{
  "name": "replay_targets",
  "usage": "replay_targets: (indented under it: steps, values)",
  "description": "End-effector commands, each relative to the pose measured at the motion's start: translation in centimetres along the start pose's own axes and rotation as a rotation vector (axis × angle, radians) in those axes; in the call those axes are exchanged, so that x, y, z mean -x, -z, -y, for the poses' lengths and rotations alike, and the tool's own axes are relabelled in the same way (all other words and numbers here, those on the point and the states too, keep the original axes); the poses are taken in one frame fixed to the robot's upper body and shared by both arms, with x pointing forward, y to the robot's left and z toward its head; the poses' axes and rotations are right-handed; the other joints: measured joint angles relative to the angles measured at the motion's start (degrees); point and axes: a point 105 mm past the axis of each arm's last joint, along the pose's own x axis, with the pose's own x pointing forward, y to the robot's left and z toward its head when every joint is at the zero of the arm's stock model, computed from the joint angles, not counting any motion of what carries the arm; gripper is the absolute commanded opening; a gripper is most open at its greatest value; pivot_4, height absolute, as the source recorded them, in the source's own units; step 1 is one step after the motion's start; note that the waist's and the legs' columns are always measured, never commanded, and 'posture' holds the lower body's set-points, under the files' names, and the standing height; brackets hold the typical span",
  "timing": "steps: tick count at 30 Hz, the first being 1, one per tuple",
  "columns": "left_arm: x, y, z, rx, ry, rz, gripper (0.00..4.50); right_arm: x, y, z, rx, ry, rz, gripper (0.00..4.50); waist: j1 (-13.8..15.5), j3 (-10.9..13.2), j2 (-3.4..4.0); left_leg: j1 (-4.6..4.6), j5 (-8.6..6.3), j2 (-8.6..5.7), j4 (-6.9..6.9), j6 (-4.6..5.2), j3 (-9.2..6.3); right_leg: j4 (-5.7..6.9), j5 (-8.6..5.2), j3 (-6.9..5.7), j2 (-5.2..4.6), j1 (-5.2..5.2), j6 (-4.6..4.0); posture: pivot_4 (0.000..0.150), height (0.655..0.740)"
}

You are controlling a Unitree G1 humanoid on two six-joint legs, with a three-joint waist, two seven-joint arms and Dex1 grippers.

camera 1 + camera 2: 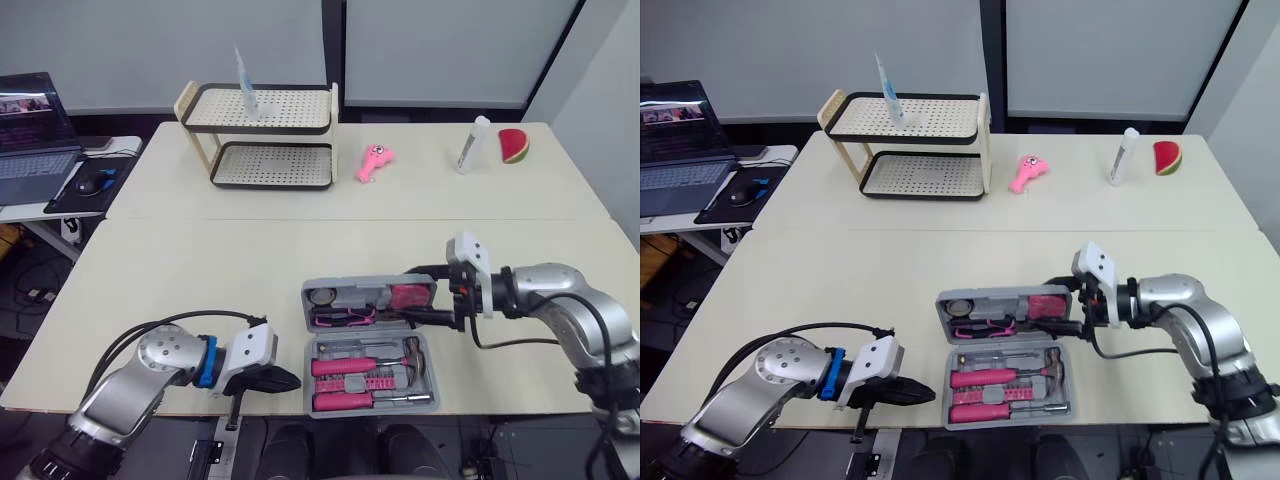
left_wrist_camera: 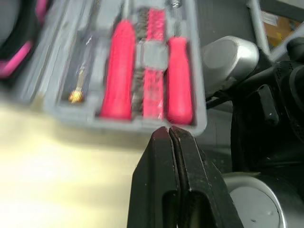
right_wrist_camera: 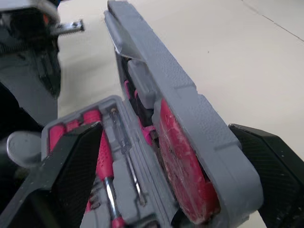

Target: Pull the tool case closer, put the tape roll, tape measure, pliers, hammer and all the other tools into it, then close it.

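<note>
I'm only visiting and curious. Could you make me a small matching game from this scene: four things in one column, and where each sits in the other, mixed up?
Things
1. tool case
2. watermelon slice
3. laptop
4. pink toy

Places
A. far right corner of the table
B. just right of the two-tier rack
C. side desk on the left
D. near edge of the table, lying open

Pairs: 1-D, 2-A, 3-C, 4-B
</note>
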Motion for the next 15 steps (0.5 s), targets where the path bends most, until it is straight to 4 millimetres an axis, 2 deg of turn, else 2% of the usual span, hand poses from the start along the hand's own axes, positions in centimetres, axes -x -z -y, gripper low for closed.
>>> replay_targets:
  steps: [1,8,12,15]
  values:
    - [1.4,1.0,-1.0,0.036,-0.100,-0.018,0.00,1.4,-0.9,-2.2,0.140,-0.035,-0.045,4.45,0.16,0.00,0.00,0.00,0.00,0.00,0.00,0.00,0.01,0.00,0.00,0.00,-0.01,0.00,0.00,0.150,0.7290]
    - [2.0,1.6,-1.7,0.102,-0.207,-0.012,0.00,4.9,1.3,-4.4,0.166,-0.091,-0.272,4.45,0.39,0.03,-0.04,0.04,0.00,-0.06,0.04,0.00,-0.01,-0.12,0.00,0.00,-0.03,0.20,0.00,0.150,0.7290]
    - [2.0,1.7,-2.2,0.108,-0.260,-0.012,0.00,7.4,2.9,-3.9,0.155,-0.070,-0.401,4.45,0.33,0.02,-0.05,0.06,0.00,-0.02,0.01,0.00,-0.01,-0.14,0.00,0.00,-0.03,0.21,0.00,0.150,0.7290]
    - [1.4,1.4,-2.2,0.104,-0.268,-0.007,0.00,7.5,4.1,-2.7,0.204,-0.017,-0.444,4.45,0.27,0.02,-0.07,0.09,0.00,0.00,0.02,0.00,0.00,-0.18,0.00,0.02,-0.03,0.27,-0.01,0.150,0.7290]
